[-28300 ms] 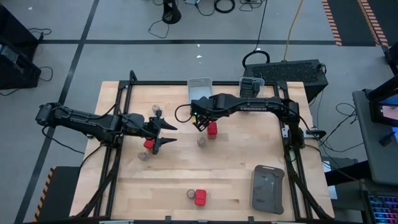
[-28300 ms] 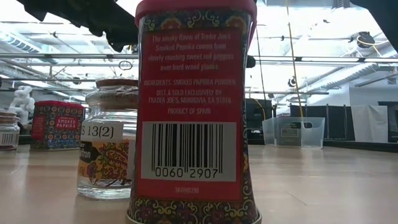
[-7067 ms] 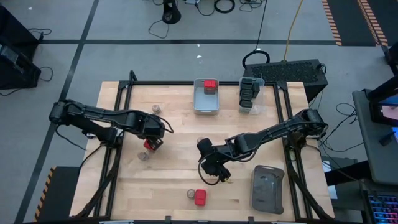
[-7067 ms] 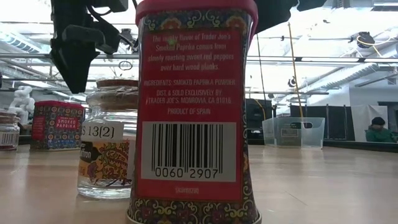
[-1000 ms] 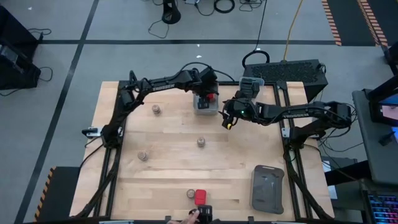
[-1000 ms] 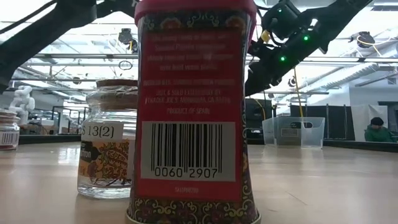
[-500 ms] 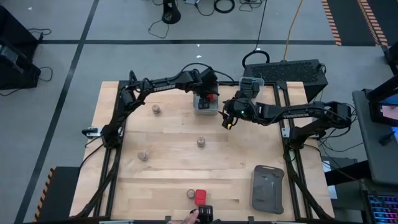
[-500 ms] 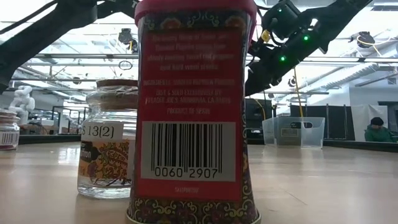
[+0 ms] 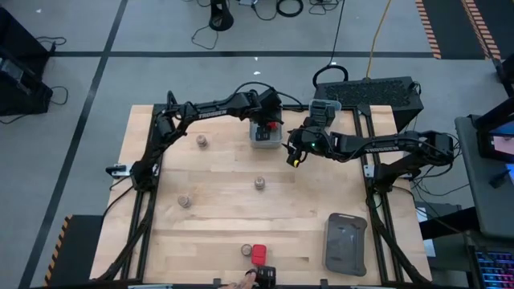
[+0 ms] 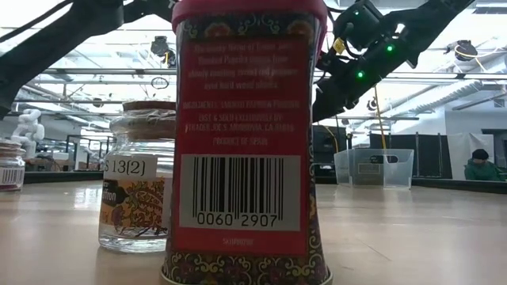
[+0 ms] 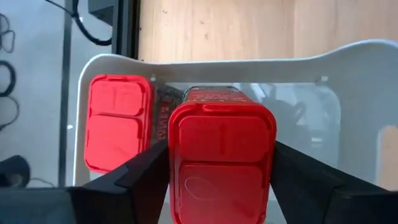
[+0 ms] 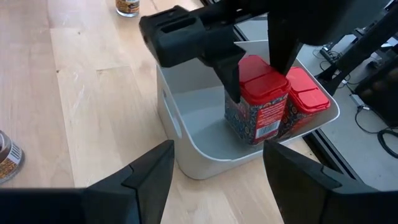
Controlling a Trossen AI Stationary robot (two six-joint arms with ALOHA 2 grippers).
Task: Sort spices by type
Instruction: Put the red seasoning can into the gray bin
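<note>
The left gripper (image 12: 249, 74) straddles a second paprika tin (image 12: 261, 106) inside the grey bin (image 12: 186, 137), grip unclear; jars (image 9: 259, 183) remain unsorted.

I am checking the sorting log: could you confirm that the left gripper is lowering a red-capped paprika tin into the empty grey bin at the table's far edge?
One detail is wrong: the grey bin is not empty. The right wrist view shows a second red-capped tin already standing in it, beside the red-capped paprika tin between the left gripper's fingers. The rest holds.
</note>
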